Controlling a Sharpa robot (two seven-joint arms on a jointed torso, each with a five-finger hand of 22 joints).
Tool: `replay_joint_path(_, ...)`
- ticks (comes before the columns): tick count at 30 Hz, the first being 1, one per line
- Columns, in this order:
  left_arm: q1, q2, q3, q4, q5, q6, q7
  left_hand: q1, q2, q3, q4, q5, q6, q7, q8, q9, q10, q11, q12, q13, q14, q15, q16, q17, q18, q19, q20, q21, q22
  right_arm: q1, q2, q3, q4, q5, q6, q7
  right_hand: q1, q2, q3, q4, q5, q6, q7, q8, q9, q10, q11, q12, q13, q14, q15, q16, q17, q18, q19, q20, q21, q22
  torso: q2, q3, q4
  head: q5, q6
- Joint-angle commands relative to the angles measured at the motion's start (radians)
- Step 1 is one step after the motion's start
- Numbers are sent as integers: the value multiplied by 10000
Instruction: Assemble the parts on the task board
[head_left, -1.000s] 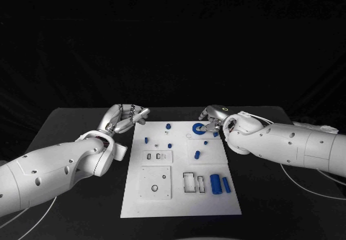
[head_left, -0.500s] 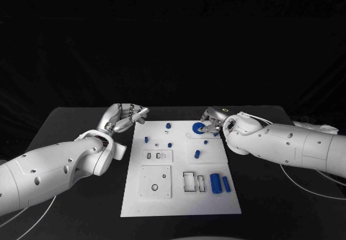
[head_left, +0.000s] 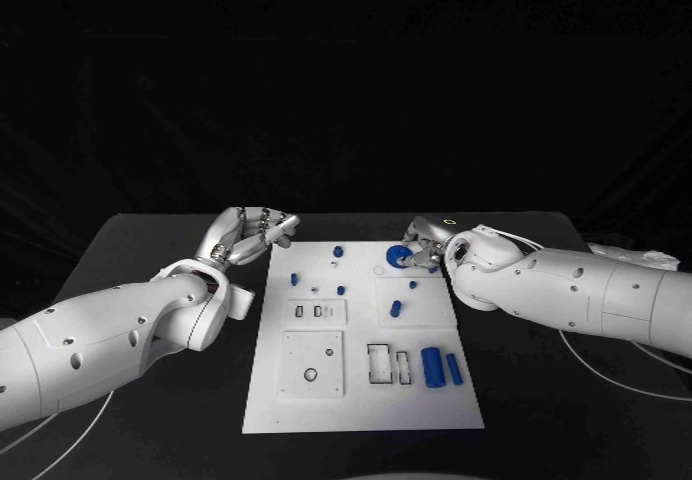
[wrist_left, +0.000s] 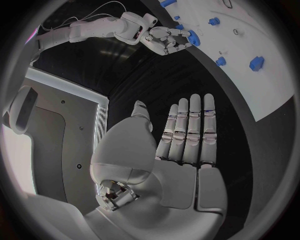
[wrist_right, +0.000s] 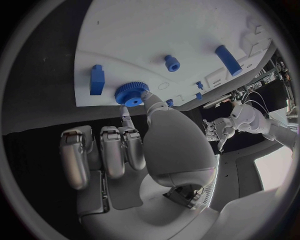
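One right robot hand (wrist_right: 134, 150) pinches the blue gear (wrist_right: 130, 94) (left robot hand (wrist_left: 181, 145) spread, empty).

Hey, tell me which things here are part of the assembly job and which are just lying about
Part of the job:
task board
blue gear, touched by the right hand
blue cylinder
blue bar
small blue pegs
left hand

Just lying about:
black table
white cables

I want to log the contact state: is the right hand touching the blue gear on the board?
Touching. In the right wrist view, a fingertip of the right hand rests against the rim of the blue gear, with no gap between them.
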Motion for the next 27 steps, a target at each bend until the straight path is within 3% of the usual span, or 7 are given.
replay_joint_path(1,7,-3,9,36,34,51,57,89,-15,-63,-8,53,8,43,-39,10,-38,15,-26,-10,-62,3,-34,-9,188,-69,32,-44,-10,-21,30,2,-18,-140,209,-91,141,31,103,-17,-61,81,-21,49,26,1029,34,38,2633,1079,50,40,2634,-68,1028,80,43,2634,4,5,4,38,6)
replay_joint_path(17,7,3,9,50,34,48,17,97,-9,-68,-7,56,6,45,-54,13,-30,16,-22,-21,-72,6,-41,-19,189,-72,37,-64,-21,-43,65,2,35,-164,243,-187,355,81,305,-197,-80,171,-49,58,103,1029,4,38,2633,1079,21,40,2634,-68,1028,55,43,2634,-3,-1,-2,64,0)
replay_joint_path(27,7,12,9,44,34,50,19,97,-9,-68,-7,56,6,45,-54,13,-30,16,-22,-21,-72,6,-41,-19,189,-72,37,-64,-21,-50,62,2,80,-259,315,-286,574,116,669,-514,570,511,-126,189,353,1029,-69,38,2633,1079,-43,40,2634,-68,1028,-9,43,2634,-4,2,6,59,3)
